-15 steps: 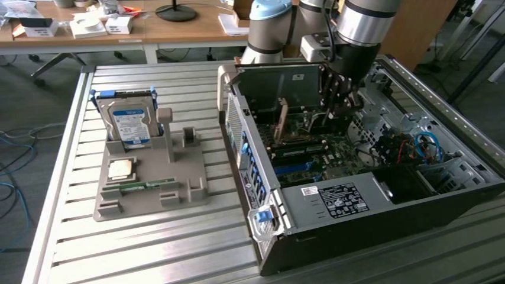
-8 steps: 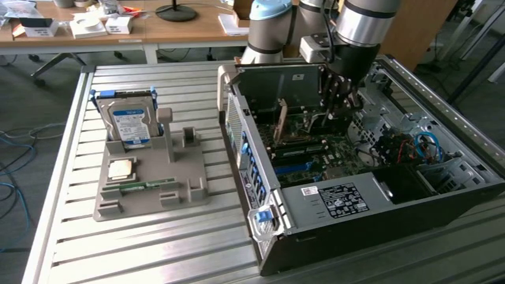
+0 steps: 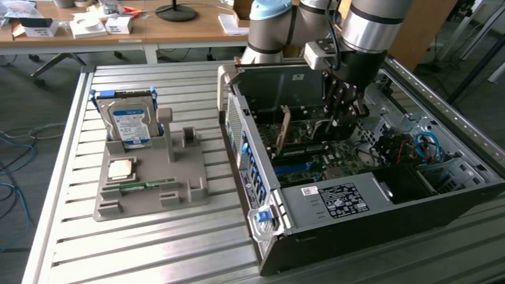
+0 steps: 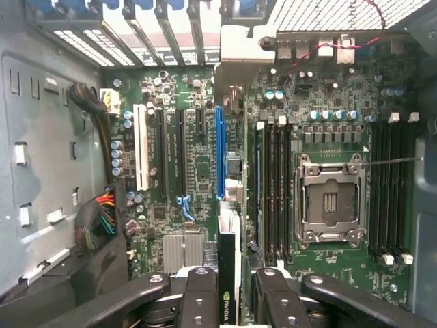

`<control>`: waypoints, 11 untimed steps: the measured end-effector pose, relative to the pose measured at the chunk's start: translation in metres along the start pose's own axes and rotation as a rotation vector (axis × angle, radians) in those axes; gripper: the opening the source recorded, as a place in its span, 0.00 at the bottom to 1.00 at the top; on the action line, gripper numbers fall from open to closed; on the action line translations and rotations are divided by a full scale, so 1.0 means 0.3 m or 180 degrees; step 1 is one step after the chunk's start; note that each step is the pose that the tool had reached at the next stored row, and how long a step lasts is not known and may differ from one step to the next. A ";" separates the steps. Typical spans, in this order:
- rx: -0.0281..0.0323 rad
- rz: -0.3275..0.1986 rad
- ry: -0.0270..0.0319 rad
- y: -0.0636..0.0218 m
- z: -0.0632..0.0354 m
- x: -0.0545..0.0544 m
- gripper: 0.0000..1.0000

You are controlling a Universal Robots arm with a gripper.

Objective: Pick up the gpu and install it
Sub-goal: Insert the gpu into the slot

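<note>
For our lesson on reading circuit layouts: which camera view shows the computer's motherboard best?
The wrist view: it looks straight down on the motherboard, so its slots and processor socket lie plain. The exterior view sees the motherboard at a slant, partly behind the arm.

Exterior cam: high, angled down across tabletop (image 3: 134, 242), mid-range. Wrist cam: close, square-on inside PC case (image 4: 48, 171). Shared: motherboard (image 3: 339, 155) (image 4: 198, 171).
</note>
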State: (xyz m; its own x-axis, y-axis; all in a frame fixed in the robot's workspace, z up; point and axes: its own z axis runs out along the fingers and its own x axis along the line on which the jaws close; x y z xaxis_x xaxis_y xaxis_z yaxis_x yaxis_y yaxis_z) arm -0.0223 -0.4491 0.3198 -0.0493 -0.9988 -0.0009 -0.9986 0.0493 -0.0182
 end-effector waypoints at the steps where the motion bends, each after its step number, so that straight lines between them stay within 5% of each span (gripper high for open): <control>1: 0.0003 0.0000 -0.0001 0.005 0.000 0.000 0.26; 11: 0.0017 0.0000 -0.0001 0.036 -0.001 0.003 0.26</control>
State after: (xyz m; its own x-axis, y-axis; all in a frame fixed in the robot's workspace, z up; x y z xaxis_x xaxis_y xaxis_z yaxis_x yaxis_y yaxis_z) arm -0.0331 -0.4494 0.3197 -0.0494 -0.9988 -0.0013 -0.9985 0.0494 -0.0237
